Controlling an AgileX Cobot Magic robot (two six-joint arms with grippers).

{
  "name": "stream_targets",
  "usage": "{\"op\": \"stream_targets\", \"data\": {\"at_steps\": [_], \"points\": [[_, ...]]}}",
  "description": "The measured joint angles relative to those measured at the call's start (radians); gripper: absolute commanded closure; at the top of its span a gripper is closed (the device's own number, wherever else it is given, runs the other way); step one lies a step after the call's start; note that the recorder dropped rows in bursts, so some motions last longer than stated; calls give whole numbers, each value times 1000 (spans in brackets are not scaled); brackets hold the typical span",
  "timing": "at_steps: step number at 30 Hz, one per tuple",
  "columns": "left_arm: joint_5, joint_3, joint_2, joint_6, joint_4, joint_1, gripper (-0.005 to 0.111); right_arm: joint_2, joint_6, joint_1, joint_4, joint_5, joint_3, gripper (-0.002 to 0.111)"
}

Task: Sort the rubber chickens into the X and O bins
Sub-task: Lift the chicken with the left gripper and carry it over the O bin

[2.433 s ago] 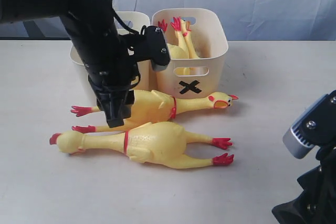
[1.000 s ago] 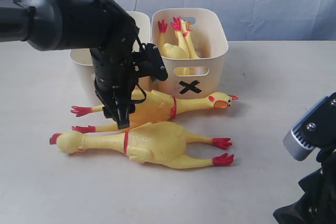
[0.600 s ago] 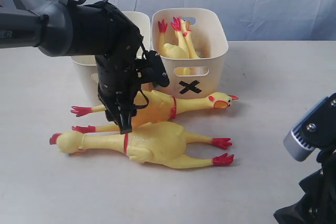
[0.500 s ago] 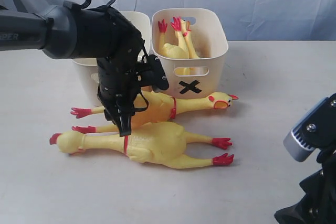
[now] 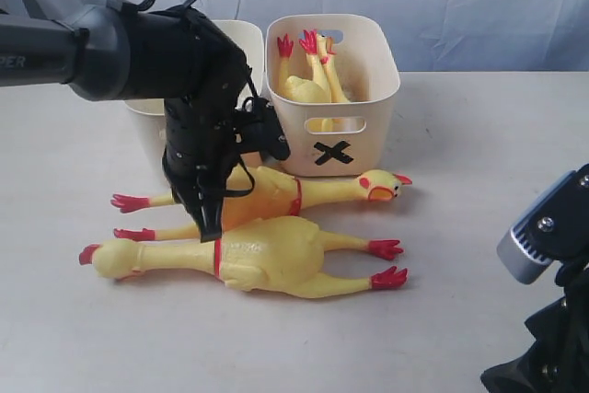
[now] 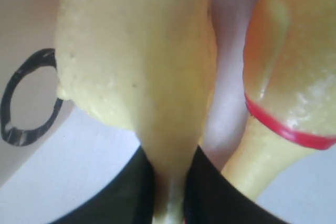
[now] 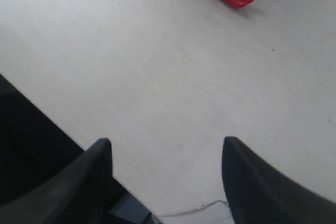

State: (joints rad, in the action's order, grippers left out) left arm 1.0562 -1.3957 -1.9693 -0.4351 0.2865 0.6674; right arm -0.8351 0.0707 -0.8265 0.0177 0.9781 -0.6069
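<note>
Lying on table (image 5: 460,181): two large chickens, side by side at lower centre of the exterior view, bodies touching.
Rear chicken (image 5: 276,195): head toward the right, red feet toward the left, just in front of the bins.
Front chicken (image 5: 262,255): head toward the left, feet toward the right.
Small chickens (image 5: 308,85): two, feet up, inside the X bin (image 5: 373,135) at upper centre.
O bin (image 5: 241,36): just left of the X bin, mostly behind the left arm; its black ring mark (image 6: 26,98) shows in the left wrist view.
Left gripper (image 5: 210,225): points down at the rear chicken's leg end. It is narrow, with black fingers (image 6: 123,200) pressed on either side of a thin yellow part, holding that chicken.
Right gripper (image 7: 167,153): spread wide with nothing between the fingers, over bare table at lower right, well apart from the chickens.
</note>
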Motion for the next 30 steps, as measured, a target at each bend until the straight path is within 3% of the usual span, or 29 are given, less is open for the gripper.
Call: {"op": "stream_targets", "data": {"at_steps": [12, 23, 30], "points": [[82, 0, 154, -22, -22, 0, 107, 0, 0, 0, 0, 0, 0, 50], [117, 0, 265, -95, -249, 0, 107, 0, 0, 0, 0, -16, 0, 50], [53, 0, 365, -119, -341, -15, 107, 0, 0, 0, 0, -18, 0, 50]]}}
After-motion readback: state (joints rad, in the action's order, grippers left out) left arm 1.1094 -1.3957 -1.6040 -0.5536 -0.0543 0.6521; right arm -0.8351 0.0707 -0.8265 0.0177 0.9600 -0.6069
